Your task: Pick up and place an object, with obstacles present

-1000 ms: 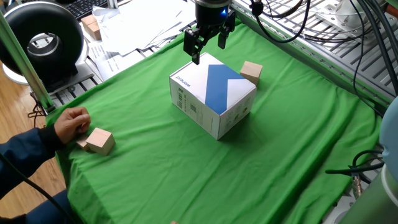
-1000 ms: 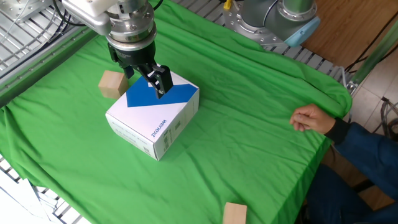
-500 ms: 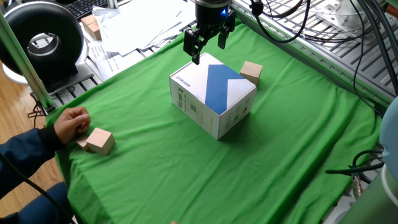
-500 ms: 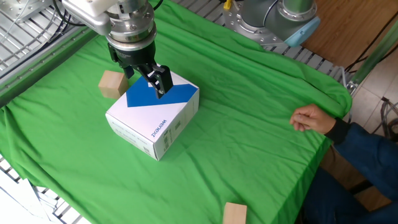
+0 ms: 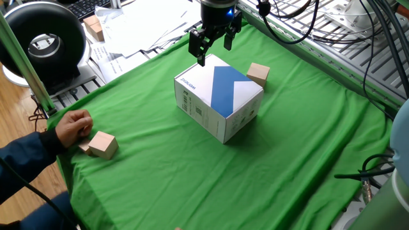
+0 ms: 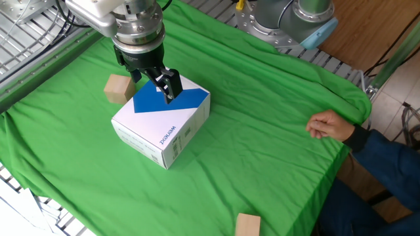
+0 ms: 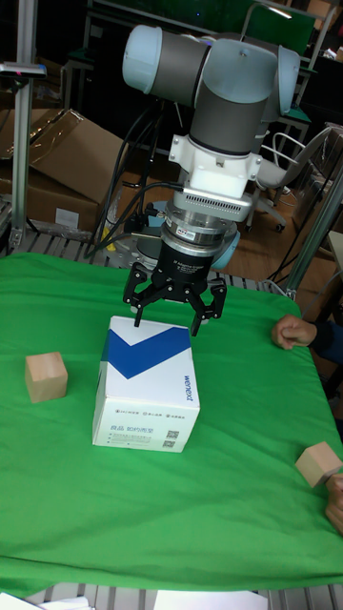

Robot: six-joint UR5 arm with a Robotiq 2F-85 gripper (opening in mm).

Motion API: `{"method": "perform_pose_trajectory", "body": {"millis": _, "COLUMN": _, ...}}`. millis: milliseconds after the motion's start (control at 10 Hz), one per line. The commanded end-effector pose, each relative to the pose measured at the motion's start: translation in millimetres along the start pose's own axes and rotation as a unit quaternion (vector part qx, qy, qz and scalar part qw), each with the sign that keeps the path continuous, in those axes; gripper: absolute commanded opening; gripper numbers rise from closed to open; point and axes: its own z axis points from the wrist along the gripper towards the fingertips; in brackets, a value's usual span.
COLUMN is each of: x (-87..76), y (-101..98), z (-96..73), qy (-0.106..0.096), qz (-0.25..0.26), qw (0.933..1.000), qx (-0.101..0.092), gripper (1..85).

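Green cloth [image 5: 307, 147] over the bench, a tan wooden block with a smaller joined piece [image 5: 102, 144] near one edge; beyond that edge loose papers [image 5: 147, 25], a keyboard [image 5: 86, 7], a round black device [image 5: 45, 41]; cardboard boxes [image 7: 62, 157] behind.

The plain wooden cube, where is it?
In the tall fixed view, the cube sits on the green cloth, left of the white box and not touching it.
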Motion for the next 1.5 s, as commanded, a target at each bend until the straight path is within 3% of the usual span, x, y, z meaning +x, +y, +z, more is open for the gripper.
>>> {"method": "perform_pose_trajectory", "body": {"millis": 0, "x": 0.1, "y": 2.2, "z": 0.0, "qy": 0.000, "qz": 0.000, "qw": 1.0000, "qx": 0.000, "gripper": 84.0}}
{"method": "perform_pose_trajectory", "body": {"millis": 100, "x": 3.1, "y": -26.7, "z": -0.4, "qy": 0.004, "qz": 0.022, "qw": 0.9981, "qx": 0.057, "gripper": 1.7}}
{"method": "perform_pose_trajectory", "body": {"millis": 500, "x": 1.6, "y": -22.3, "z": 3.2, "qy": 0.003, "qz": 0.025, "qw": 0.9977, "qx": 0.064, "gripper": 1.7}}
{"method": "perform_pose_trajectory", "body": {"millis": 800, "x": 7.7, "y": -41.3, "z": -2.5, "qy": 0.014, "qz": 0.002, "qw": 0.9973, "qx": 0.072, "gripper": 1.7}}
{"method": "perform_pose_trajectory", "body": {"millis": 1000, "x": 7.2, "y": -53.4, "z": 8.5, "qy": 0.006, "qz": -0.014, "qw": 0.9972, "qx": 0.073, "gripper": 1.7}}
{"method": "perform_pose_trajectory", "body": {"millis": 1400, "x": 6.4, "y": -53.8, "z": 10.6, "qy": 0.004, "qz": -0.019, "qw": 0.9964, "qx": 0.082, "gripper": 1.7}}
